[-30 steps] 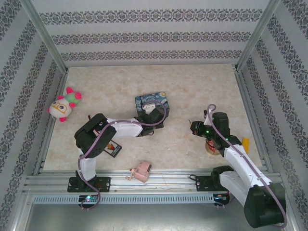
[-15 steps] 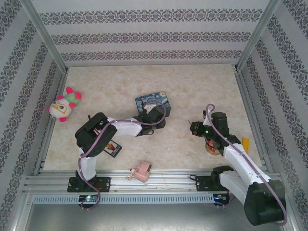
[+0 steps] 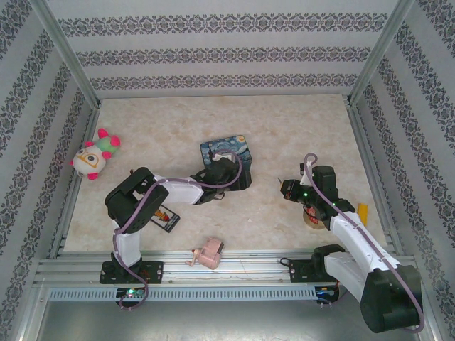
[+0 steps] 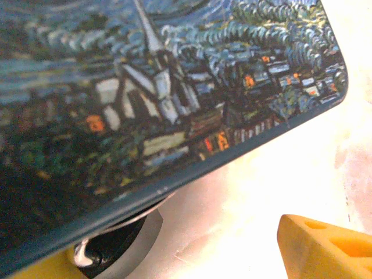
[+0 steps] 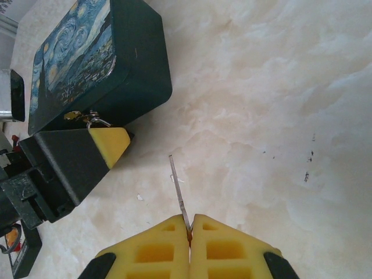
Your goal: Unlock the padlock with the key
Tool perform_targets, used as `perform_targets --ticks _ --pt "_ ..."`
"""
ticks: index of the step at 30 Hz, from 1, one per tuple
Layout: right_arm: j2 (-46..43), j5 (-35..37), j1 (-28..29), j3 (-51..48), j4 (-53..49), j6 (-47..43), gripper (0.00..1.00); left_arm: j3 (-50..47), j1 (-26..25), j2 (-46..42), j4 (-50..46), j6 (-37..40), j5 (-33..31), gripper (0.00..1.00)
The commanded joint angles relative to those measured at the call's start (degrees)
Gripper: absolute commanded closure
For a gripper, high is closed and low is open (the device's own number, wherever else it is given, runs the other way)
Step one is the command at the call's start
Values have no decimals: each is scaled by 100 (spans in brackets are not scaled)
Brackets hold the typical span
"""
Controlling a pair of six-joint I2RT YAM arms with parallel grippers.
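Observation:
The blue-and-yellow painted tin (image 3: 224, 150) (image 5: 87, 64) (image 4: 174, 75) lies mid-table. The tiny dark padlock (image 5: 93, 120) (image 4: 107, 253), with its thin metal shackle, sits against the tin's near corner, partly hidden under the tin's edge in the left wrist view. My left gripper (image 3: 231, 177) (image 4: 174, 261) is open at that corner: the padlock lies by its left finger and bare table separates it from the right finger (image 4: 325, 244). My right gripper (image 3: 286, 189) (image 5: 189, 224) is shut on the key (image 5: 179, 189). The key's slim blade points toward the tin, a short way from the padlock.
A white-and-pink plush toy (image 3: 94, 156) lies at the left wall. A pink gadget (image 3: 206, 254) sits at the near edge, and a small dark card-like box (image 3: 165, 219) lies under the left arm. A brown round object (image 3: 311, 217) and a yellow piece (image 3: 362, 212) lie near the right arm.
The left arm's elbow has sunk and shifted left while its gripper stays pressed at the tin's near edge. The tin has nudged slightly. The right arm holds still.

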Motion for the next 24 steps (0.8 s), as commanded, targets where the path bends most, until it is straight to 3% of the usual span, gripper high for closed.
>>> perform_targets --ticks 1,8,14,19,24 --pt "-2 111 84 123 -69 -123 100 -244 193 -80 219 193 59 20" --pt "-28 131 83 150 -79 -118 100 -408 224 41 491 228 -206 39" --pt "-28 144 81 146 -78 -128 100 -453 224 205 788 254 -345 48" --pt "53 144 85 195 -86 -153 100 -445 224 263 958 291 -372 68" --pt "34 164 93 160 -71 -133 100 -418 224 170 974 336 -260 81"
